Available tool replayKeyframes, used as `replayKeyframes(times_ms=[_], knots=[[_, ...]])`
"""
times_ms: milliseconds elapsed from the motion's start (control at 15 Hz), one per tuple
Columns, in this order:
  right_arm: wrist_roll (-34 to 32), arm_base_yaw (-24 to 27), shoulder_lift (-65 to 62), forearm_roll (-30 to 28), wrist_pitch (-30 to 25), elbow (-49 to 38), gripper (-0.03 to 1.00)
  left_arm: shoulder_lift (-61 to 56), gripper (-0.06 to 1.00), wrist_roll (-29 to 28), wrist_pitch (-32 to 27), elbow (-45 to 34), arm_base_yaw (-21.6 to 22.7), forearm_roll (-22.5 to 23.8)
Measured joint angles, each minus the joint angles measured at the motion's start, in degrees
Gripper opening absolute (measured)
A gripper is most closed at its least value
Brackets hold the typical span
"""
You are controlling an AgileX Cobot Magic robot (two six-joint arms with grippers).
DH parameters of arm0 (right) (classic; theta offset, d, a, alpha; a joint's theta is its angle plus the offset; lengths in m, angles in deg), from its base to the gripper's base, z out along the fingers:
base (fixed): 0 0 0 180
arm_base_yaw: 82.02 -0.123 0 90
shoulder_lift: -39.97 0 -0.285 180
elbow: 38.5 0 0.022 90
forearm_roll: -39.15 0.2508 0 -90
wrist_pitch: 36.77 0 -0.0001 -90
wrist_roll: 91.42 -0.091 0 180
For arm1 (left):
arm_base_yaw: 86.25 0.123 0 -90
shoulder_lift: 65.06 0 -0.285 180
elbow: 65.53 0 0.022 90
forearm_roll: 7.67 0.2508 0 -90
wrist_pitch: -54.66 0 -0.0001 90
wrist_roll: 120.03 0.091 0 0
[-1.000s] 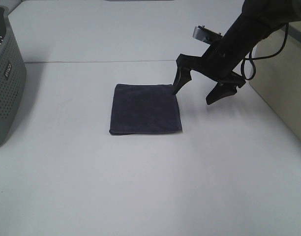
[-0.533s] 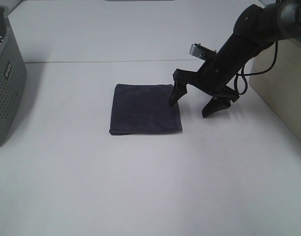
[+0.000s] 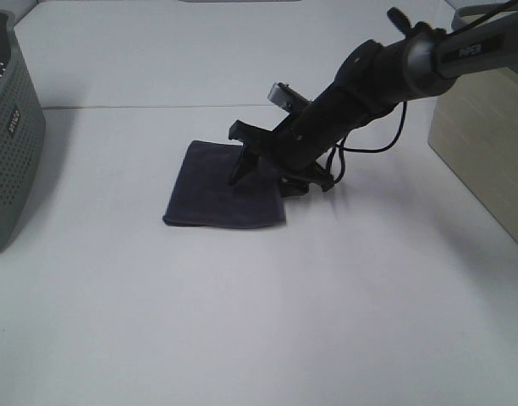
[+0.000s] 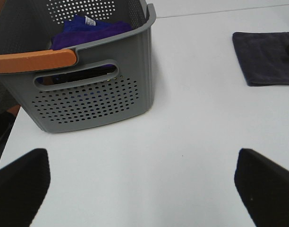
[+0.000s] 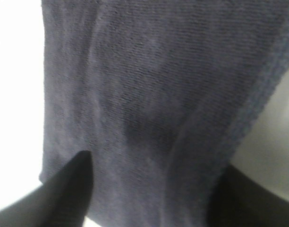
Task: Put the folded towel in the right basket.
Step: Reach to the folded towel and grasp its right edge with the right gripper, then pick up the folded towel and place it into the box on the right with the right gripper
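The folded dark navy towel point(image 3: 212, 190) lies flat on the white table, left of centre. My right gripper point(image 3: 266, 176) is low at the towel's right edge, jaws open: one finger point(image 3: 240, 167) rests on top of the cloth, the other point(image 3: 298, 186) sits just off its right edge. In the right wrist view the towel point(image 5: 149, 94) fills the frame between the two dark fingers point(image 5: 71, 189). My left gripper point(image 4: 144, 189) is open and empty; it is outside the exterior high view. The towel also shows far off in the left wrist view point(image 4: 267, 56).
A grey perforated basket point(image 3: 9, 127) stands at the table's left edge; the left wrist view shows its wall point(image 4: 97, 90), an orange handle point(image 4: 36, 59) and blue towels point(image 4: 95, 26) inside. A beige box-like container point(image 3: 487, 152) stands at the right edge.
My right gripper has moved left and down onto the towel's right edge. The towel has slid a little to the left on the table.
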Motion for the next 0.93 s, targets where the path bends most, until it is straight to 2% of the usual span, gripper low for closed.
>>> replayKeyframes(times_ms=[67,133,200,267,467,600,733,933], knots=[[0.00,-0.86,0.23,0.34,1.43,0.00,0.48,0.00,0.99,0.00,0.00,0.00,0.00,0.00],[0.00,-1.95,0.80,0.40,3.50,0.00,0.23,0.00,0.99,0.00,0.00,0.00,0.00,0.00],[0.00,-2.41,1.15,0.63,4.47,0.00,0.08,0.00,0.99,0.00,0.00,0.00,0.00,0.00],[0.00,-2.46,1.15,0.63,4.64,0.00,0.05,0.00,0.99,0.00,0.00,0.00,0.00,0.00],[0.11,-2.29,0.23,0.06,4.35,-0.23,0.05,0.00,0.99,0.00,0.00,0.00,0.00,0.00],[1.78,-1.03,-3.09,-3.15,2.41,-1.55,0.05,0.00,0.99,0.00,0.00,0.00,0.00,0.00],[3.21,1.49,-10.14,-4.01,1.55,-0.92,0.05,0.00,0.99,0.00,0.00,0.00,0.00,0.00],[4.64,8.37,-23.15,-4.01,-1.20,2.58,0.05,0.00,0.99,0.00,0.00,0.00,0.00,0.00]])
